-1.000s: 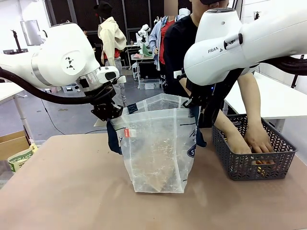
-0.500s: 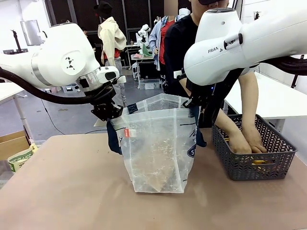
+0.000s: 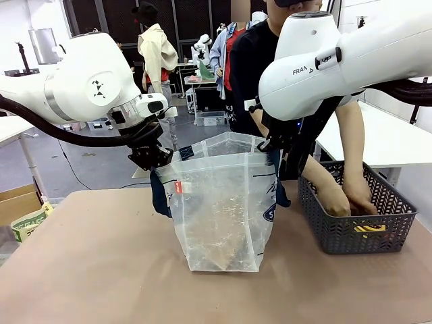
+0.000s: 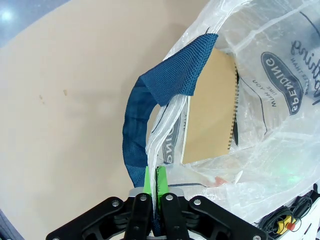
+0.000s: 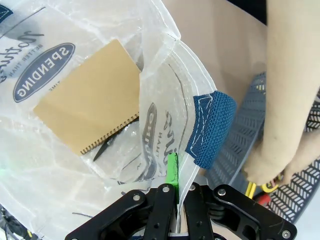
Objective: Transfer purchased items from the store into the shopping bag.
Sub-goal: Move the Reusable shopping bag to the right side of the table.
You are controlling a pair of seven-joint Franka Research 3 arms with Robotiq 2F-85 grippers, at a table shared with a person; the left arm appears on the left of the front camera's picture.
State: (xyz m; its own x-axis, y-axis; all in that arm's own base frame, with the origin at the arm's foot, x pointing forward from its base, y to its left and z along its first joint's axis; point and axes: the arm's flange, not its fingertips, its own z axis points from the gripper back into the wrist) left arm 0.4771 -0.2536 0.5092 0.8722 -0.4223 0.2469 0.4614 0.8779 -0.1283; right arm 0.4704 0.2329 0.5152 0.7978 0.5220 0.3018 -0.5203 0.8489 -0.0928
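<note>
My left gripper (image 4: 153, 175) and right gripper (image 5: 179, 176) each pinch the clear, navy-handled shopping bag (image 3: 219, 202) mid-frame; a tan spiral-bound pack (image 4: 207, 105) lies inside.

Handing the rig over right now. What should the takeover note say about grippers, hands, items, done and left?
Left gripper: shut on the shopping bag rim.
Right gripper: shut on the opposite rim; bag held open.
Person's hands: inside the grey basket.
Done: tan spiral notebook in the bag.
Left: yellow-marked item in the basket.
</note>
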